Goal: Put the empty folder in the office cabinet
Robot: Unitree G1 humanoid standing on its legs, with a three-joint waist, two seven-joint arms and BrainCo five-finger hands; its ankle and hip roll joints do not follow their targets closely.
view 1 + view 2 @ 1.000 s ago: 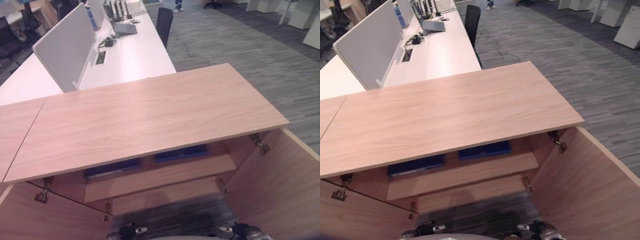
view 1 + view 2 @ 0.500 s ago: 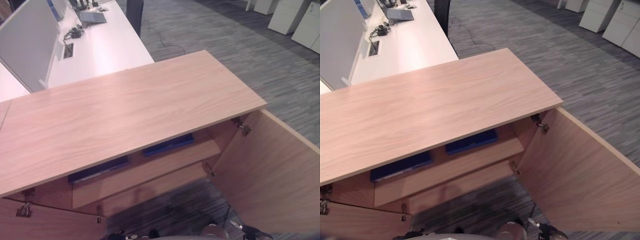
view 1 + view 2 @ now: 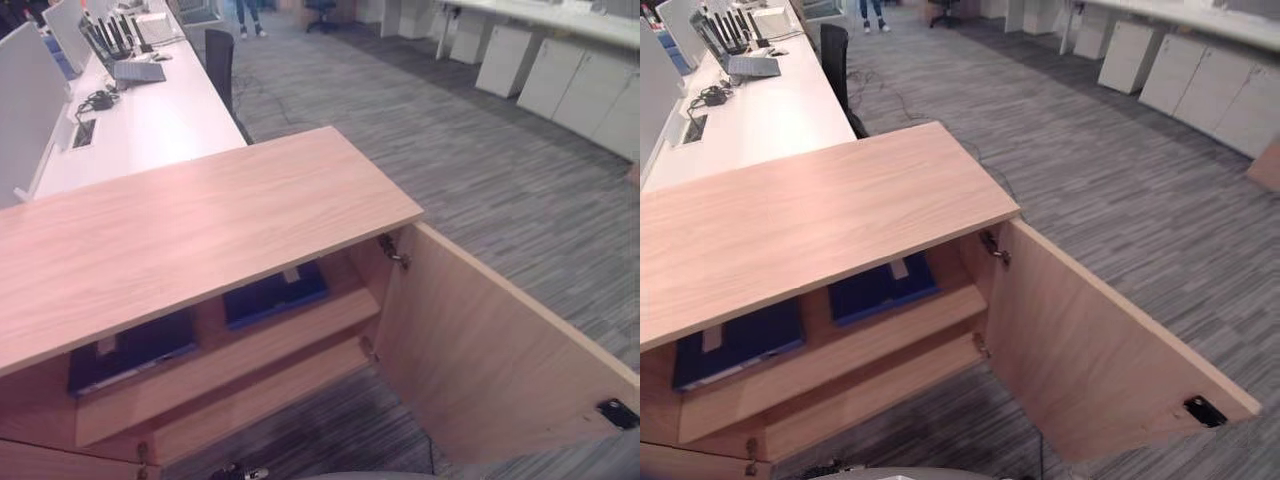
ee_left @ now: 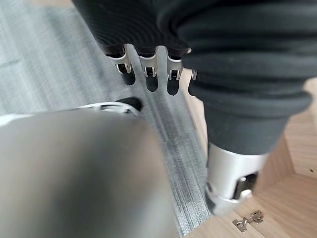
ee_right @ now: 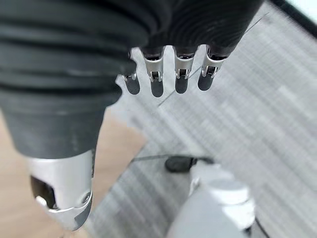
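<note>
Two dark blue folders lie flat on the upper shelf (image 3: 890, 335) of the office cabinet (image 3: 180, 225). The right folder (image 3: 880, 288) sits near the middle of the opening, a pale label strip on its far end. The left folder (image 3: 740, 342) lies well apart from it toward the cabinet's left side, also with a pale strip. Both are closed and thin; whether they are empty cannot be told.

Cabinet: light wood, broad flat top, bare. Right door (image 3: 1090, 355) swung fully open toward the camera, a small dark latch plate (image 3: 1200, 410) near its outer corner, metal hinges (image 3: 392, 250) at the top of the opening. A lower shelf (image 3: 250, 400) runs below the folders. Part of the left door (image 3: 40, 462) shows at the bottom edge.

Surroundings: grey striped carpet (image 3: 1090, 180). Behind the cabinet, a long white desk (image 3: 140, 110) with a laptop (image 3: 138, 72), a black chair (image 3: 218, 55) beside it. White low cabinets (image 3: 1200, 80) along the far right. A person's legs (image 3: 870, 12) at the far end.

Left hand (image 4: 148, 74), in its wrist view, hangs over carpet, fingers relaxed and holding nothing. Right hand (image 5: 168, 74) likewise, fingers straight, empty, over the carpet.
</note>
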